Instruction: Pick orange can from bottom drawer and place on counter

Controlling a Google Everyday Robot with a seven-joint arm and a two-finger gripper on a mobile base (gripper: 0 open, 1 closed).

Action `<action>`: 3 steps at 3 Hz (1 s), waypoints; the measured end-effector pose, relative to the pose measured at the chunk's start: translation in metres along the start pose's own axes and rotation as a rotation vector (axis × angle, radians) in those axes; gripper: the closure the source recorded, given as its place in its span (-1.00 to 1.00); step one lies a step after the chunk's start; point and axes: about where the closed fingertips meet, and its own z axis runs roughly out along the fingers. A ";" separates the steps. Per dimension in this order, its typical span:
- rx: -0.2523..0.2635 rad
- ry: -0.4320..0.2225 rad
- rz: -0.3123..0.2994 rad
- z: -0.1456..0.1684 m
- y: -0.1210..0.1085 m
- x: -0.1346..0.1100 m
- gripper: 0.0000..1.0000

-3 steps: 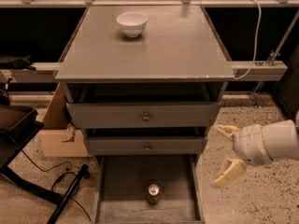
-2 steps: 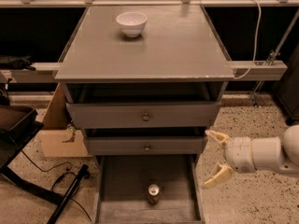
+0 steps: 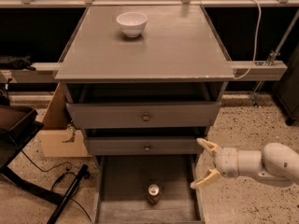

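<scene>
The can (image 3: 153, 193) stands in the open bottom drawer (image 3: 122, 185). The hand (image 3: 206, 163) is wide open and empty, just beside the drawer's right wall. A bowl (image 3: 131, 23) sits on the tabletop (image 3: 154, 50).

— What sort of place is this?
— I think a robot lab or a test room. The grey counter (image 3: 177, 55) stands on a speckled floor (image 3: 252, 125). There are metal rails (image 3: 261, 70) at its right edge, a loose white cable (image 3: 257, 31), and a cardboard box (image 3: 53, 125) under its left edge.
— And the robot?
— Its gripper (image 3: 196, 164) hangs below the counter's front right corner, jaws apart.
</scene>
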 end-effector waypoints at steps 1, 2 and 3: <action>0.000 0.000 0.000 0.000 0.000 0.000 -1.00; -0.036 0.025 -0.051 0.010 -0.006 0.049 -1.00; -0.063 0.082 -0.111 0.021 -0.013 0.112 -1.00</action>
